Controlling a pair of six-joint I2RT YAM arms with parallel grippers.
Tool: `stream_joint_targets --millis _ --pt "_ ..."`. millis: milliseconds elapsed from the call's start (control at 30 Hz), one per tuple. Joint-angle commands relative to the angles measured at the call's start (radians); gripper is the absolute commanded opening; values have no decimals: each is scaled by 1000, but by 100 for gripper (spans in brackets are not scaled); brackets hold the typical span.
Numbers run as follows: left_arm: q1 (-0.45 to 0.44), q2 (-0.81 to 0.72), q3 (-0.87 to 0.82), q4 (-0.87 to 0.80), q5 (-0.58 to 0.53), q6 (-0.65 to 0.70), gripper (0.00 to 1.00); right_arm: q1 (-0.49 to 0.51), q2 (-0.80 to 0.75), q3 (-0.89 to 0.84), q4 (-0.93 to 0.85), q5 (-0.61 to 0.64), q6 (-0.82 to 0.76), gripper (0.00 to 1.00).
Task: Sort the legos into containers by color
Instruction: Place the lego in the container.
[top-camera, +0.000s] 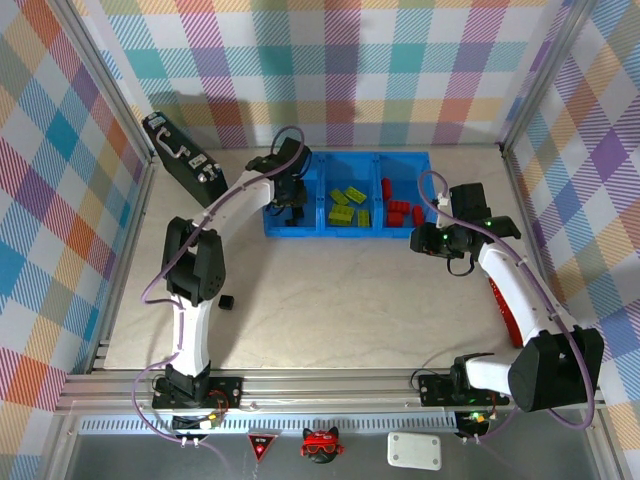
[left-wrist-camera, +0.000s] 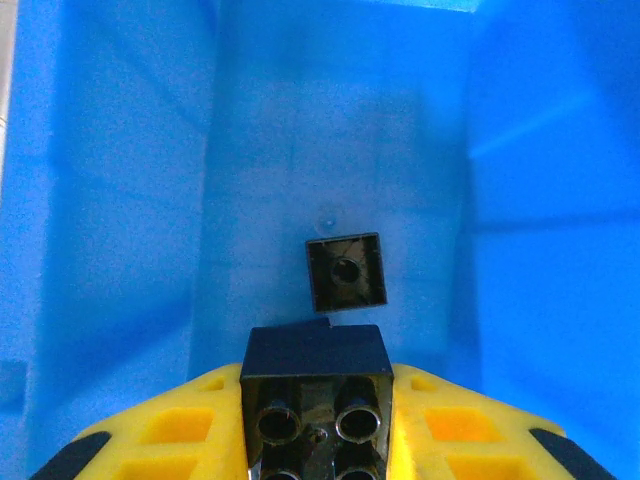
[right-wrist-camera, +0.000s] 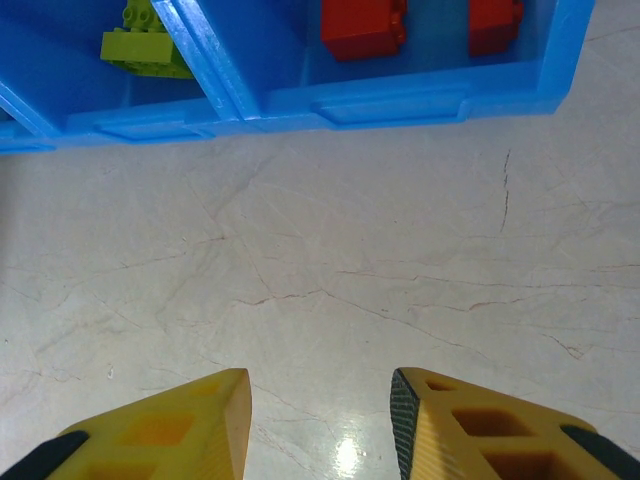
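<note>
Left wrist view: left pincer (left-wrist-camera: 317, 400) is clamped on a black lego brick (left-wrist-camera: 315, 345), with the yellow fingers (left-wrist-camera: 180, 425) pressing on both sides. Just ahead of and below the tips a second black brick (left-wrist-camera: 346, 272) lies hollow side up on the floor of the left compartment (left-wrist-camera: 110, 200) of the blue tray (top-camera: 345, 230). So the held one hangs over the right bin for its colour. My read is that release is the step in hand, and a drop from here should land it beside its twin, not on a wall. Right pincer (right-wrist-camera: 320, 385) stands narrowly apart with nothing between the tips, over bare table (right-wrist-camera: 330, 260). Ahead of it is the tray's near wall, with a lime green brick (right-wrist-camera: 145, 45) beyond to its left and red bricks (right-wrist-camera: 362, 25) straight on, each colour in its own compartment. It is probably kept clear so the arms don't foul. From the top camera, one loose black brick (top-camera: 228, 300) sits on the table well behind the left pincer, by that arm; likely the next pick. The table is pale, glossy and veined with thin cracks. A black case with silver latches (top-camera: 185, 157) sits off to the left pincer's left, a red bar (top-camera: 503, 315) lies beside the right arm, and plaid panels (top-camera: 380, 70) wall the cell.
</note>
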Motion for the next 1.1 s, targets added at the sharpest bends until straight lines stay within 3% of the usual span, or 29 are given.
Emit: stream_joint_targets --millis 0,633,1067 --pt "9 32 31 -51 -30 21 31 -6 -25 2 -10 8 -19 43" --pt "19 109 -13 -47 1 27 35 -5 -31 -2 -9 6 -22 43" --pt "15 50 -19 -45 10 28 48 -5 -34 15 -13 0 -20 43"
